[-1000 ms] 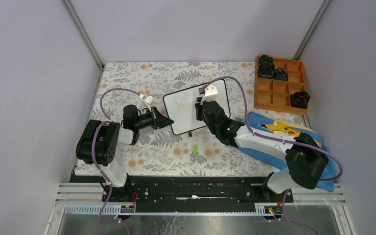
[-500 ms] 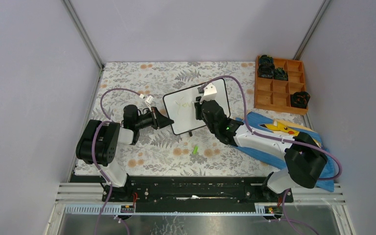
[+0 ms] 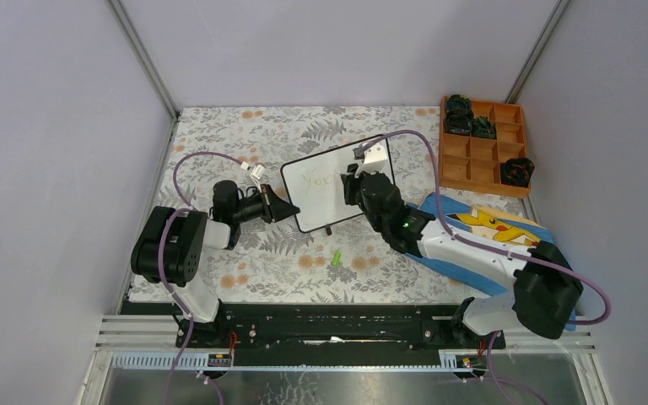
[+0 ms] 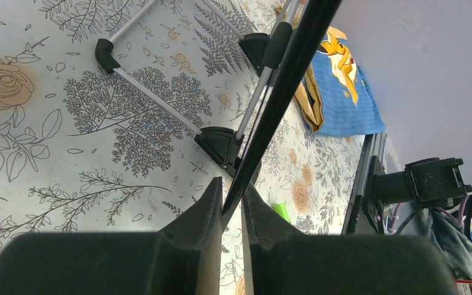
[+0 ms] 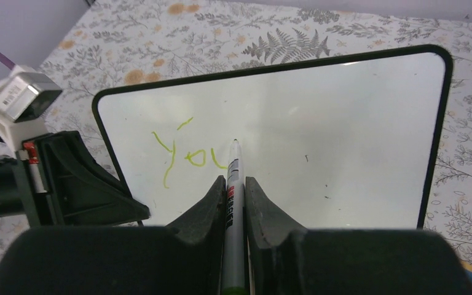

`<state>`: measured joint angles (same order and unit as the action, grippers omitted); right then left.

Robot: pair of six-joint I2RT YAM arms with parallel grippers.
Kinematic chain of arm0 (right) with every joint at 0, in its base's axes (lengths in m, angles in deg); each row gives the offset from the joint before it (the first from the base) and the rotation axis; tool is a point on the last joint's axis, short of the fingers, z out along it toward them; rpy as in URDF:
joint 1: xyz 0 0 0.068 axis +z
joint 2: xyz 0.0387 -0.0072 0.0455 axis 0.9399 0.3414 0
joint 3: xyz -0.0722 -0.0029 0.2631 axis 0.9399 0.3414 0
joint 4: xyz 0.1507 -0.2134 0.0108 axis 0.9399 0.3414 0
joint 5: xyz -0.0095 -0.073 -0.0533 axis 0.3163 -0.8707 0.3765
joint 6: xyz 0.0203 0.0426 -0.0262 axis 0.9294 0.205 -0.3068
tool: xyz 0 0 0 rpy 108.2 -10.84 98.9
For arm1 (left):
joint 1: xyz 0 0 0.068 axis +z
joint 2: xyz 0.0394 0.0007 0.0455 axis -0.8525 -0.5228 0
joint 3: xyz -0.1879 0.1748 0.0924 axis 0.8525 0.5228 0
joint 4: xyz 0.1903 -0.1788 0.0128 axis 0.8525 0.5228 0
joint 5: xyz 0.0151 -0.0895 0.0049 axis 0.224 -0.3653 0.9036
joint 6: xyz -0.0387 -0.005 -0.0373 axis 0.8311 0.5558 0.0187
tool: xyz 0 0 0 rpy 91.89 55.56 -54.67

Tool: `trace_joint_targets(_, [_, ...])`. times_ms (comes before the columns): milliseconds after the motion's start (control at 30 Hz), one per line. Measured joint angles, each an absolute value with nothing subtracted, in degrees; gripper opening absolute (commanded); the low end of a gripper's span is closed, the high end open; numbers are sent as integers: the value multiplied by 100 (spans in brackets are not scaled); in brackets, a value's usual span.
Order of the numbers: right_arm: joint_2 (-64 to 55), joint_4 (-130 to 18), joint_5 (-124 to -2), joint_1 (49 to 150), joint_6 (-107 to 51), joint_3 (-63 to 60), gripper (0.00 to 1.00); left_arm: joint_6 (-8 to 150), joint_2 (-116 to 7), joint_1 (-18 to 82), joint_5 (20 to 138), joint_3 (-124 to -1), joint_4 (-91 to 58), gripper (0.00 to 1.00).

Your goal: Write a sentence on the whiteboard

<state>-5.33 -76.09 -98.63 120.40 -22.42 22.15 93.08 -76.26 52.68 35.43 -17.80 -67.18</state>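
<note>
The whiteboard [image 3: 308, 201] stands tilted on its small feet at mid table. My left gripper [image 3: 289, 209] is shut on its left edge, and the left wrist view shows the thin black frame [image 4: 286, 74] pinched between the fingers of the left gripper [image 4: 232, 198]. My right gripper [image 3: 353, 181] is in front of the board, shut on a silver marker [image 5: 233, 178]. The marker's tip touches the board just right of the sentence [image 5: 187, 155], which reads "Yo" plus the start of a "u" in light green.
A green marker cap [image 3: 336, 258] lies on the floral tablecloth in front of the board. A blue Pikachu cloth [image 3: 489, 224] lies under the right arm. A wooden compartment tray [image 3: 483, 153] with black items sits at the back right.
My right arm has shifted up and slightly to the right along the board, carrying the marker tip a little higher. The left gripper and the board have stayed still.
</note>
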Motion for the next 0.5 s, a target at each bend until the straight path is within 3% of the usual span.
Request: trace_joint_targets(500, [-1185,-7972,-9587,11389,-1643,2993,0,9128,-7554,5252,3556,-1922,-6294,0])
